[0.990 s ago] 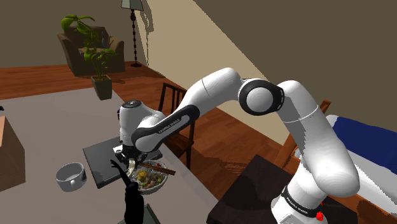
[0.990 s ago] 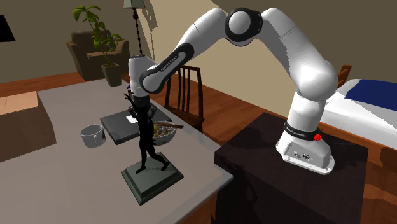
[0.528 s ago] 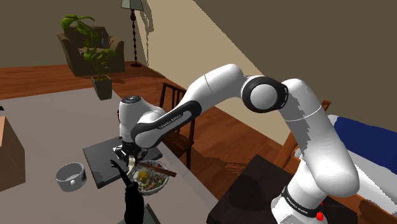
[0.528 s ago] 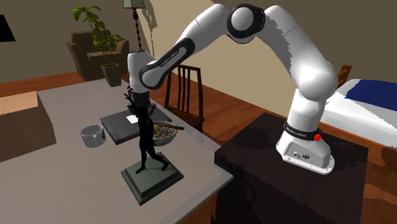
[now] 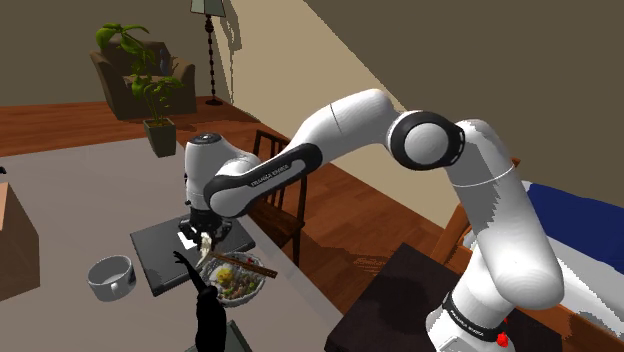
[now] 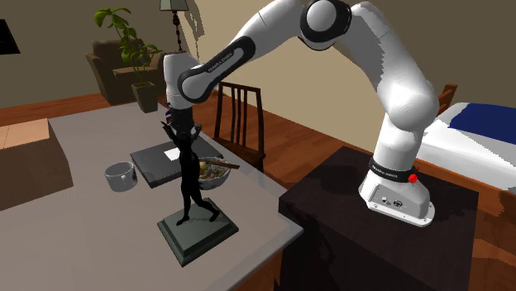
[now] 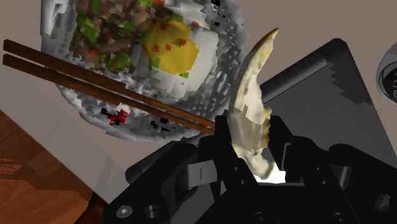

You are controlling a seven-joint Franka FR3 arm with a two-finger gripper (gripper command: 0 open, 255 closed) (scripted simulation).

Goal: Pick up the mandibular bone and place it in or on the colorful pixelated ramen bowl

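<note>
End effector [image 7: 252, 143] w/ jawbone [image 7: 251, 95] in grip, nr ramen bowl [image 7: 95, 111]

A black figurine [image 6: 191, 178] (square base) stands near a grey pot [image 6: 120, 175].

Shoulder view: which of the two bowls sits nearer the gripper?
The colourful ramen bowl with chopsticks across it, just by the gripper holding the bone. The plain grey bowl lies farther off toward that view's left.

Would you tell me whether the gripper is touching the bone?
Touching: in the wrist view the gripper is shut on the pale bone, with a black finger pressed against each side.
</note>
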